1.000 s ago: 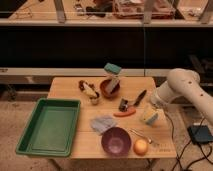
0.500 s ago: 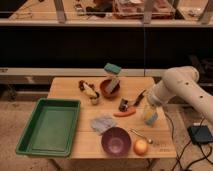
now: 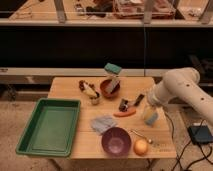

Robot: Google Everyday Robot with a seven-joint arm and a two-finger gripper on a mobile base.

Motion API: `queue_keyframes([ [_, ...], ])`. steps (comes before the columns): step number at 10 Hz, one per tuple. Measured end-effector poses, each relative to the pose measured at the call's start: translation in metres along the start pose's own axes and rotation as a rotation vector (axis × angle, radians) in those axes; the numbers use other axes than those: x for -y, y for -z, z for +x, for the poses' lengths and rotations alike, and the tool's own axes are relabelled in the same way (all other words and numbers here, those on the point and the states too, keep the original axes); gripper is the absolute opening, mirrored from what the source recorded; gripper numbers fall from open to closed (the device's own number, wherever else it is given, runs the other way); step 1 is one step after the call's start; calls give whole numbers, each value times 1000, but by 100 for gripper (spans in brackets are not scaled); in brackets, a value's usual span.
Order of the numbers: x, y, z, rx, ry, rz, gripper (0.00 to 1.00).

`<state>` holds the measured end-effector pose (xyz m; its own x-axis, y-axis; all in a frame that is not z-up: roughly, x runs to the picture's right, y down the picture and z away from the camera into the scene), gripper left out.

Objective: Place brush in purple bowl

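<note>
on the wooden tabletop point(image 3: 65, 86), the brush point(image 3: 131, 102) lay right of centre, its slim black handle angled up toward the right and its pale head pointing down-left. just below it lay an orange stick point(image 3: 125, 114). the purple bowl point(image 3: 116, 141) stood near the front edge, well apart from the brush and with nothing inside it. a grey cloth point(image 3: 103, 123) lay just beside the bowl at its upper left, an orange fruit point(image 3: 141, 147) sat just to its right, and a thin silver spoon point(image 3: 142, 135) lay above the fruit.

the white arm point(image 3: 182, 87) reached in from the right. its claw point(image 3: 148, 105) hung just right of the brush handle and above a pale block point(image 3: 150, 117). the claw stood spread wide and gripped nothing.

farther back stood a reddish bowl point(image 3: 109, 88) with a teal-topped sponge point(image 3: 113, 69) above its rim. a small dark and white object point(image 3: 89, 90) sat to its left. a green tray point(image 3: 50, 125) filled the left side of the tabletop.
</note>
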<state>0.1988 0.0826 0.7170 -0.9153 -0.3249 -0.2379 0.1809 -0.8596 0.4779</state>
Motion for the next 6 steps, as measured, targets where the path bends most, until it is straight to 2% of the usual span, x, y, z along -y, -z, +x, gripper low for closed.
queue_keyframes([
  [3,-5,0,1,-100,110,-55,80],
  [4,-5,1,0,-115,128,-66,80],
  [6,-6,1,1,-117,130,-67,80],
])
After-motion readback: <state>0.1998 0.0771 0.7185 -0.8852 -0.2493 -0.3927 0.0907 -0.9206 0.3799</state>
